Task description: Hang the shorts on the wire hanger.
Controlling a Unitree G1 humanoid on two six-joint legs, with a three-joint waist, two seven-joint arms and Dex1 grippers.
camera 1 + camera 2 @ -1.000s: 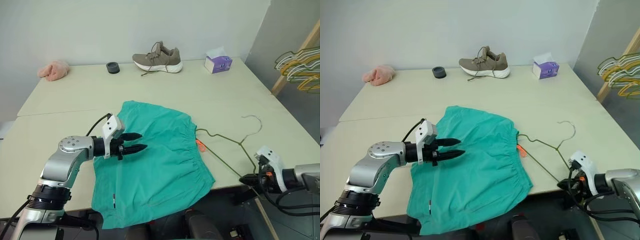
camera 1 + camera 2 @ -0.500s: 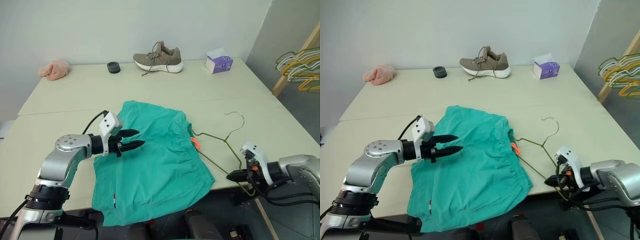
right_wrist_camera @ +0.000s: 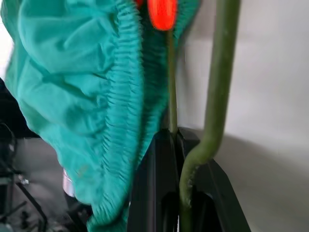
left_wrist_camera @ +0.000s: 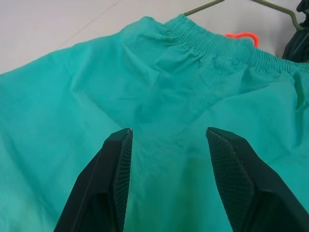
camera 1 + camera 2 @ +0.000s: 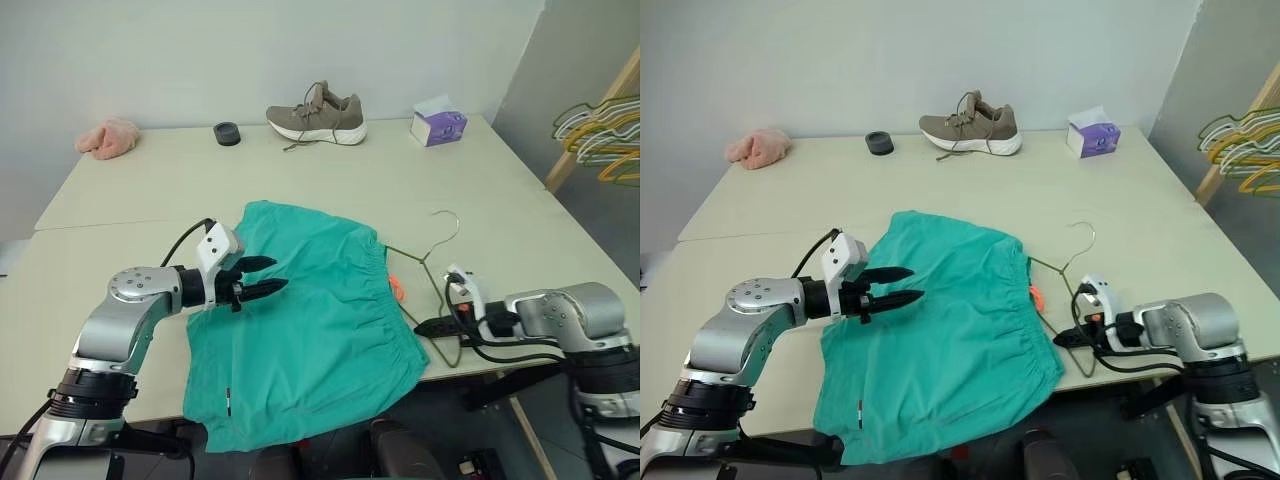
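Shorts (image 5: 310, 320) flat on table (image 5: 130, 200), right gripper (image 5: 425, 327) pinching wire hanger (image 5: 425, 262)

Hanger dragged in toward shorts
Right end effector (image 5: 1072, 338) pulls wire hanger (image 5: 1065, 268) left; it now sits beside the shorts (image 5: 950, 330) waistband.

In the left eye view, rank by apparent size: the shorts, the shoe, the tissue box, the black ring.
1. shorts
2. shoe
3. tissue box
4. black ring
The last three sit at the table's far edge, so they look smaller.
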